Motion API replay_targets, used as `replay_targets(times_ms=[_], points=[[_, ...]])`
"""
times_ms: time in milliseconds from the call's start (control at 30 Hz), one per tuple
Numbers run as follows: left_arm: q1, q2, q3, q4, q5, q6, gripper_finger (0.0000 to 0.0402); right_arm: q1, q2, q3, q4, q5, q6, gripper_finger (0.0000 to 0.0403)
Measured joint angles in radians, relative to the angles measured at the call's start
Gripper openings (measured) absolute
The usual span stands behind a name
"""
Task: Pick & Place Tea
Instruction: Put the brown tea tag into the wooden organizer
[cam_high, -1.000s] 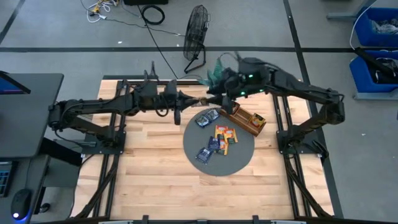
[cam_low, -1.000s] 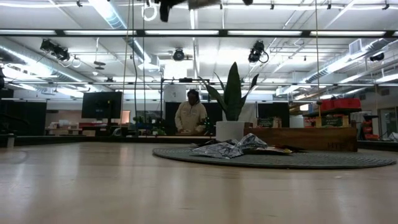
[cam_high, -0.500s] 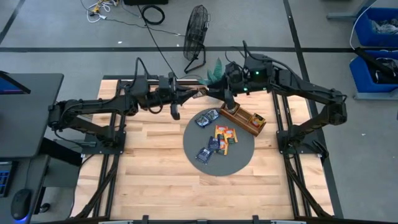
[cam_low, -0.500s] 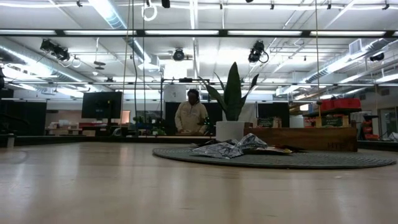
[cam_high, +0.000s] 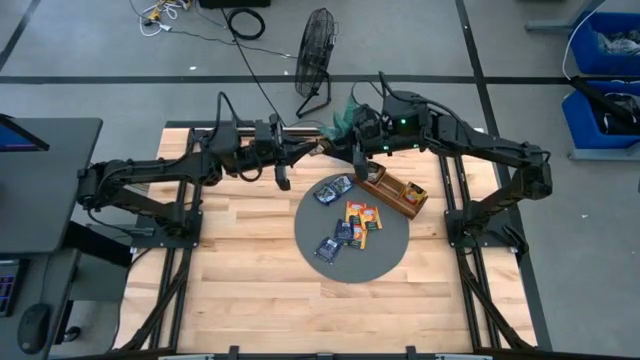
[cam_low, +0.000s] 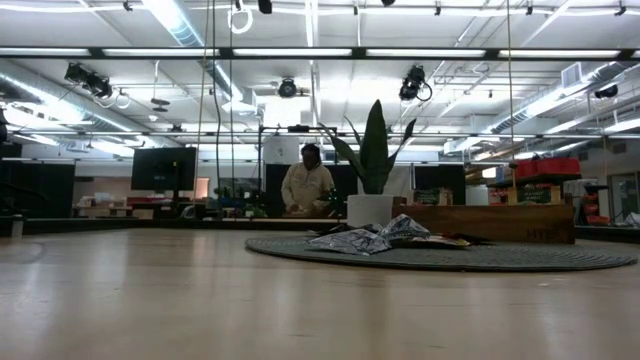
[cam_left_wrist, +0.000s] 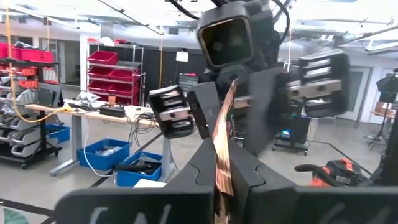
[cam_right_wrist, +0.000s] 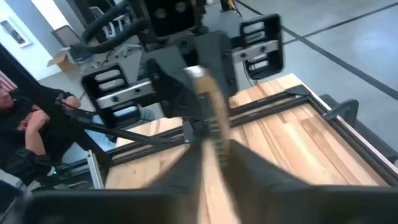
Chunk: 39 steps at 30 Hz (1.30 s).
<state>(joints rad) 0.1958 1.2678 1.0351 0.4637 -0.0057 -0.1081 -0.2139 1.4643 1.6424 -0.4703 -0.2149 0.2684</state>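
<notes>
Above the table's (cam_high: 240, 260) far edge, the left end effector (cam_high: 322, 149) and right end effector (cam_high: 345, 150) meet. The left is clamped on one tea sachet (cam_left_wrist: 222, 140) held edge-on between them, and the right is still closing on it.

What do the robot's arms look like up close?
Both arms are dark, almost black, built from chunky jointed links. The left arm has a thin black cable looping over it. The right arm shows a small green light near its wrist. Each ends in a boxy head with a square camera window and two flat dark jaws.
</notes>
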Motion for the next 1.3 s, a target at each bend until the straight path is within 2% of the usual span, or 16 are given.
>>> replay_targets(times_ms=[67, 100, 300, 633, 733, 867, 1000, 1100, 1300], points=[[0.002, 0.0, 0.0, -0.002, 0.0, -0.001, 0.0011, -0.001, 0.0, 0.0, 0.006, 0.0, -0.008, 0.0022], [0.003, 0.0, 0.0, -0.002, -0.001, -0.008, 0.0014, -0.001, 0.0, 0.0, 0.011, 0.002, -0.015, 0.0014], [0.01, 0.0, 0.0, -0.014, -0.001, -0.017, 0.0053, -0.001, 0.002, 0.0, 0.005, 0.004, -0.017, 0.0004], [0.037, -0.041, -0.001, -0.088, -0.003, -0.018, 0.0109, -0.012, -0.001, 0.0, -0.006, 0.075, -0.068, 0.0001], [0.048, -0.091, -0.001, -0.173, -0.009, -0.011, 0.0111, -0.026, -0.009, 0.0, -0.034, 0.076, -0.065, 0.0001], [0.05, -0.154, -0.001, -0.315, -0.074, 0.006, 0.0107, -0.059, -0.052, 0.0, -0.102, 0.076, -0.013, 0.0001], [0.046, -0.201, -0.001, -0.417, -0.113, 0.015, 0.0102, -0.099, -0.118, 0.001, -0.218, 0.087, -0.047, 0.0], [0.038, -0.213, -0.001, -0.44, -0.113, 0.036, 0.0098, -0.123, -0.152, -0.012, -0.306, 0.122, -0.081, 0.0], [0.004, -0.215, -0.001, -0.438, -0.051, 0.119, 0.008, -0.146, -0.243, -0.153, -0.309, 0.142, -0.073, 0.0]])
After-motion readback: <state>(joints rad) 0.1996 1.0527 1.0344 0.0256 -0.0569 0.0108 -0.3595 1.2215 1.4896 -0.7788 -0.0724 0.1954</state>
